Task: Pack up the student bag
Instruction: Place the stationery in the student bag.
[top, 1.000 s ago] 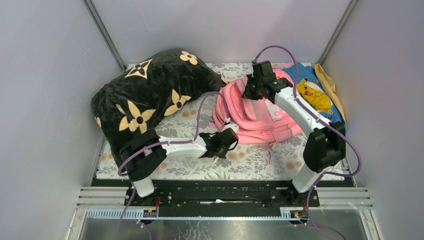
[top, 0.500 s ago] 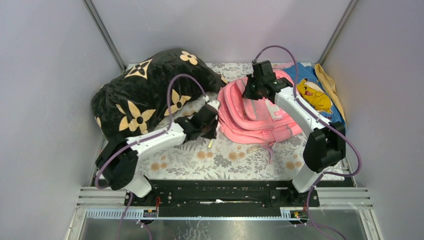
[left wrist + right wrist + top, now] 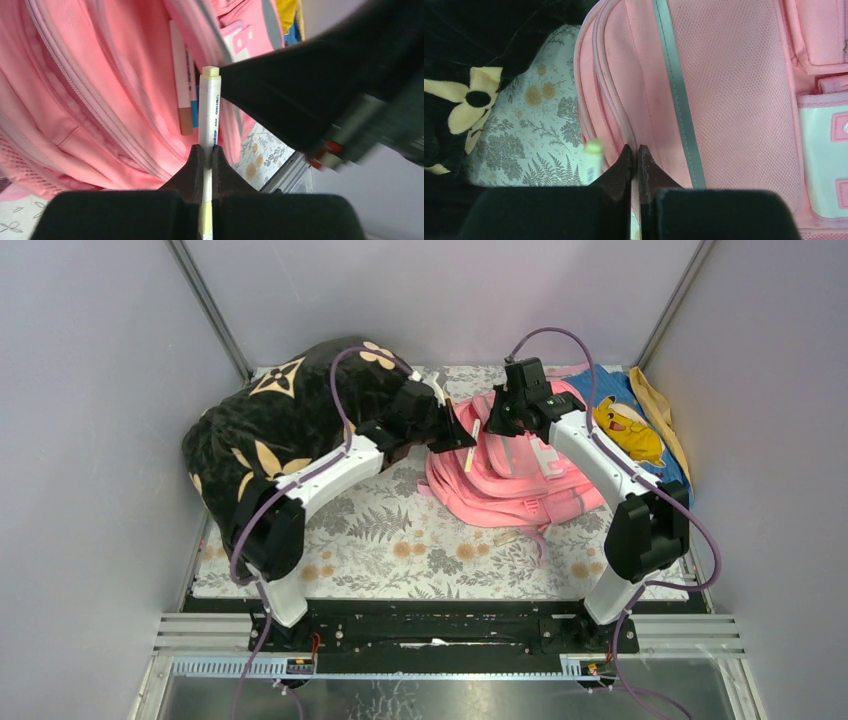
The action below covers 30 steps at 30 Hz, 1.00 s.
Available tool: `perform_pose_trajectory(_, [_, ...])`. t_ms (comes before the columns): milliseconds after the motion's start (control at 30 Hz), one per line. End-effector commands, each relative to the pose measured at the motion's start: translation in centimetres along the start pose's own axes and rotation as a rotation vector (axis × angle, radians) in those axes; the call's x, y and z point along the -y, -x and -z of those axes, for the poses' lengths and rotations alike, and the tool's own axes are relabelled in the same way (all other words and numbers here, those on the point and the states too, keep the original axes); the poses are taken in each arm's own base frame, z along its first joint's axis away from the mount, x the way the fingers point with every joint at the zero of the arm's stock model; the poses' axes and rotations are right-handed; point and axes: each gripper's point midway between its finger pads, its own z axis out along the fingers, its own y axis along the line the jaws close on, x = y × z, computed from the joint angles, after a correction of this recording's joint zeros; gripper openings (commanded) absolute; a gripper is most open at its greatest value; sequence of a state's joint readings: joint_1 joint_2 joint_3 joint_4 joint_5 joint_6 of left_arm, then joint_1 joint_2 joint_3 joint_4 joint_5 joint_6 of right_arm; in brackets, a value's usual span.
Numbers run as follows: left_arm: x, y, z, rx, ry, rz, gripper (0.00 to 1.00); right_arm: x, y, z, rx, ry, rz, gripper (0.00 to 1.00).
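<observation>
The student bag [image 3: 520, 475] lies on the floral table cover, pink with grey trim. My left gripper [image 3: 462, 436] is shut on a white marker with a yellow cap [image 3: 472, 448] and holds it at the bag's left opening. In the left wrist view the marker [image 3: 210, 110] points into the open pocket [image 3: 100, 90], where a white pen with a brown end [image 3: 181, 80] lies beside a blue one. My right gripper [image 3: 497, 420] is shut on the bag's fabric edge [image 3: 644, 100], jaws pinching the pink rim. The marker's cap [image 3: 594, 148] shows just left of the right gripper [image 3: 634, 149].
A black pillow with tan flowers [image 3: 290, 430] fills the back left, close behind my left arm. A blue cloth with a yellow cartoon figure [image 3: 625, 425] lies at the back right. A small pen-like item [image 3: 505, 537] rests on the floral cover [image 3: 400, 540] before the bag.
My left gripper closed on the marker near the table's front and carried it back and right to the bag's opening. The right arm has kept its place on the bag.
</observation>
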<state>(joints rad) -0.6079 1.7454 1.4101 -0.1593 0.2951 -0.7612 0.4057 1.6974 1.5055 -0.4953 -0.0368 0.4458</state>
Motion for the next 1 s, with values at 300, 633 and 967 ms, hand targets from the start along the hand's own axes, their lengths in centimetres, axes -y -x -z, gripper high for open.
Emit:
perform_pose_trajectory(300, [-2.2, 2.0, -5.8, 0.101, 0.051, 0.144, 0.0, -3.0, 2.5, 0.9, 0.075, 0.114, -0.03, 0.0])
perform_pose_trajectory(633, [-4.4, 3.5, -9.6, 0.123, 0.165, 0.027, 0.18, -3.2, 2.6, 0.6, 0.093, 0.135, -0.055, 0.0])
perform_pose_trajectory(967, [-3.5, 4.8, -5.6, 0.222, 0.17, -0.047, 0.43, -2.7, 2.3, 0.6, 0.102, 0.12, -0.05, 0.0])
